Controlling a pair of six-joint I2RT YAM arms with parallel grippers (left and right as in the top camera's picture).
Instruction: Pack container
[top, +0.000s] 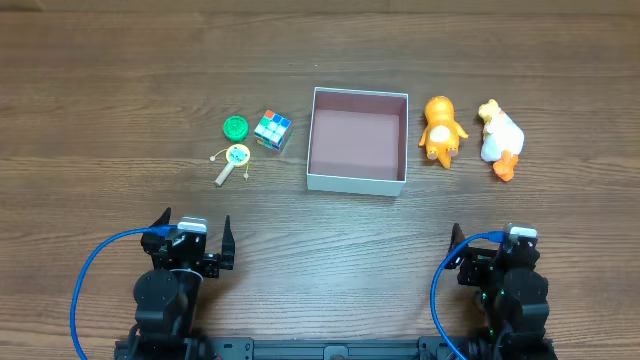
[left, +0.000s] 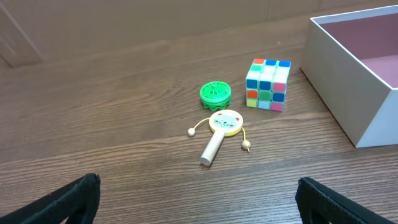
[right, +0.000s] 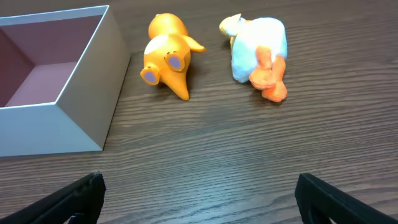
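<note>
Dark wood-grain table (top: 100, 60) fills your view. You see the container (top: 357, 183) at its middle, with white walls and a dusky pink-brown inside, upright with its open side up. To its left lie a colourful puzzle cube (top: 272, 129), a green disc (top: 235, 126) just beside the cube, and a small rattle drum (top: 234, 160) with a pale handle, near both. To the container's right an orange plush toy (top: 440, 130) lies near the wall without touching it; a white duck with orange feet (top: 500, 138) lies just beyond. Your left gripper (left: 198, 186) and right gripper (right: 199, 183) hover at the near edge — fingers spread wide on both, holding nothing, well apart from every toy.
</note>
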